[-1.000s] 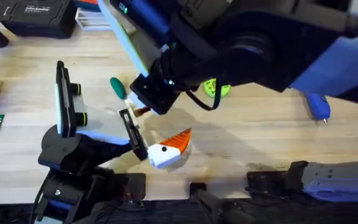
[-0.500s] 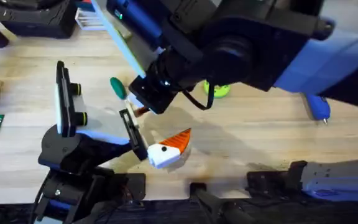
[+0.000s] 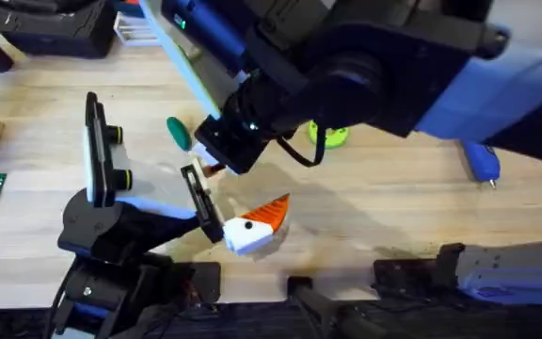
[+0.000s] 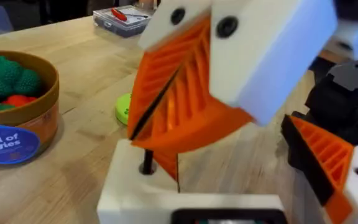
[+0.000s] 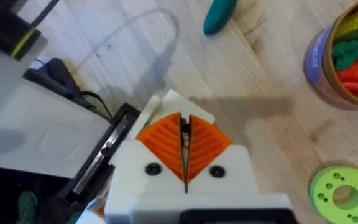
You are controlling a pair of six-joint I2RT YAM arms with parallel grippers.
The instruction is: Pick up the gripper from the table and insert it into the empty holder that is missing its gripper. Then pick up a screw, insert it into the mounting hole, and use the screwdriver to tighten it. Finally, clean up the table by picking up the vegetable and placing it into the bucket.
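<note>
My right gripper [image 5: 185,149] has its jaws shut, the two orange ribbed pads pressed flat together. The left gripper [image 4: 241,180] stands wide open. One side of it is the bare white holder [image 4: 135,196], and the other is a white mount with an orange pad, well apart from the holder.

In the left wrist view the right gripper [image 4: 160,118] hangs tilted, tips down, right over the holder. A thin dark screw [image 4: 146,163] stands upright in the holder's hole, just under those tips. I cannot tell whether the pads actually pinch it or only touch its head, because the orange tips cover the top of it.

From overhead, the right arm reaches across the middle, large and dark, and its gripper [image 3: 213,165] is above the left arm's open fingers. The left gripper [image 3: 247,226] lies low over the wooden table [image 3: 393,217].

The vegetable [image 3: 178,133] lies on the table just beyond the right gripper, apart from everything else. The green disc [image 3: 333,136] peeks out from under the right arm. The screwdriver [image 3: 483,162] lies far off on the right side of the table. The bucket [image 4: 33,121] stands near the green disc in the left wrist view, with plastic toy foods inside.
</note>
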